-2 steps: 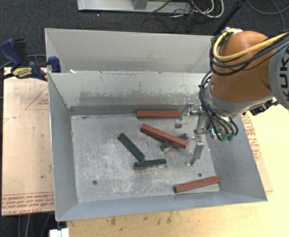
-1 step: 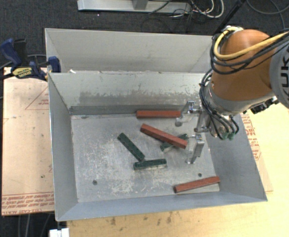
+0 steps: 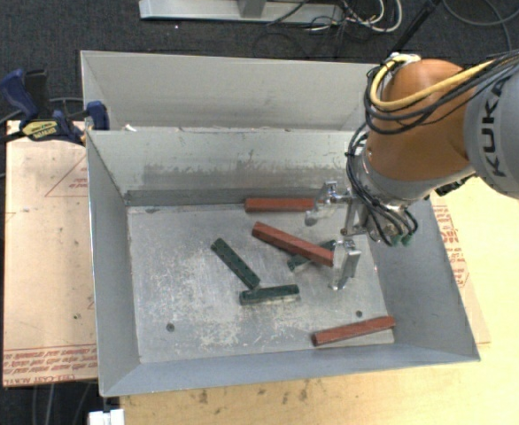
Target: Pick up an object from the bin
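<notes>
Both fingers (image 3: 345,268) of gripper (image 3: 334,235) spread wide, gripping nothing, either side of right end of middle red bar (image 3: 282,240), likely for closing across its narrow width.

Arm (image 3: 500,135) enters from 3 o'clock, elbow side out of frame, orange wrist cover (image 3: 414,122) sitting at roughly 2 o'clock of the view with yellow cables (image 3: 437,82) looped over its top. Hand (image 3: 338,233) hangs below the cover at its 7 o'clock, pointing down. Fingers (image 3: 345,268) are spread apart, one toward 12 o'clock, the other toward 6.
</notes>
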You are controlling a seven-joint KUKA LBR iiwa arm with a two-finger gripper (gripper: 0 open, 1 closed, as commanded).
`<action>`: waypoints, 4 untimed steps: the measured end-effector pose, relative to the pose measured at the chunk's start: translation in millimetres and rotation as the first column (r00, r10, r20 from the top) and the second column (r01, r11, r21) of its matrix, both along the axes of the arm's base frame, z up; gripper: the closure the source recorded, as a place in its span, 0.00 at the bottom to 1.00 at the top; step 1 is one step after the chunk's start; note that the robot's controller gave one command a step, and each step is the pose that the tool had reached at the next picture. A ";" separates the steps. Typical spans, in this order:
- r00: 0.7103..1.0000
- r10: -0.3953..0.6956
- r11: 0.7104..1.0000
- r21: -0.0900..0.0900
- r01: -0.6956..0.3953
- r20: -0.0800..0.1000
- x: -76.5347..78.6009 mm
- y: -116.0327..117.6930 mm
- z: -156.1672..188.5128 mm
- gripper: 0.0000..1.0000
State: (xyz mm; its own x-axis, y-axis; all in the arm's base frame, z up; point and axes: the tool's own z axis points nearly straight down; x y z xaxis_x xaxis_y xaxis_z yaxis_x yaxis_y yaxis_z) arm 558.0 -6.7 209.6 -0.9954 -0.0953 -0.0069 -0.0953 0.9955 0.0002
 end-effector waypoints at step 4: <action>0.997 0.081 0.997 0.000 -0.081 -0.005 31.6 7.6 -115.2 1.00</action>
